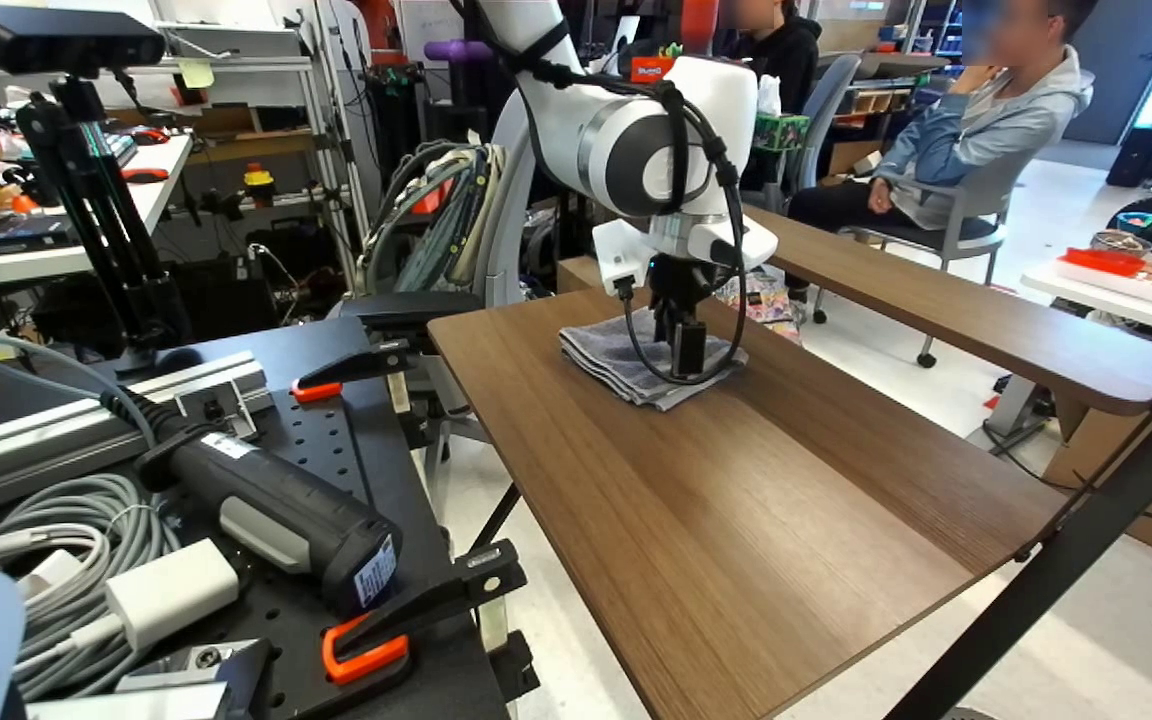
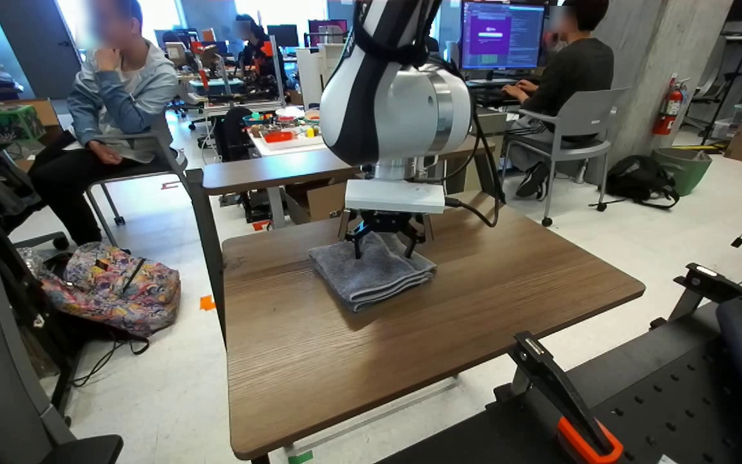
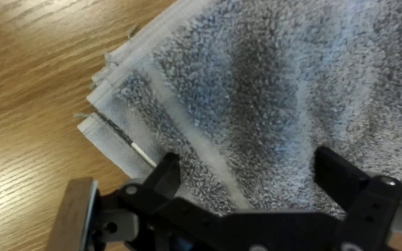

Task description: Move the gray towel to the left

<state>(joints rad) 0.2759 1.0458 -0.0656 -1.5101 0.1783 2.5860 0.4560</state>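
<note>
The gray towel (image 1: 611, 350) lies folded flat on the brown wooden tabletop (image 1: 726, 510), near one end. It also shows in an exterior view (image 2: 374, 277) with its layered edges stacked at the front. My gripper (image 2: 384, 253) points down over the towel, with its two fingers apart and the fingertips at or just above the cloth. In the wrist view the open fingers of the gripper (image 3: 247, 160) stand over the towel (image 3: 257, 90), with cloth spread between them and nothing pinched. The left finger is near the towel's layered corner. Whether the fingertips touch the cloth I cannot tell.
A black perforated bench (image 1: 321, 455) with clamps (image 1: 426, 610), a handheld scanner (image 1: 271, 510) and cables stands beside the table. A raised wooden shelf (image 1: 956, 310) runs along the table's far side. A gray chair (image 1: 506, 220) and a seated person (image 2: 120, 96) are near.
</note>
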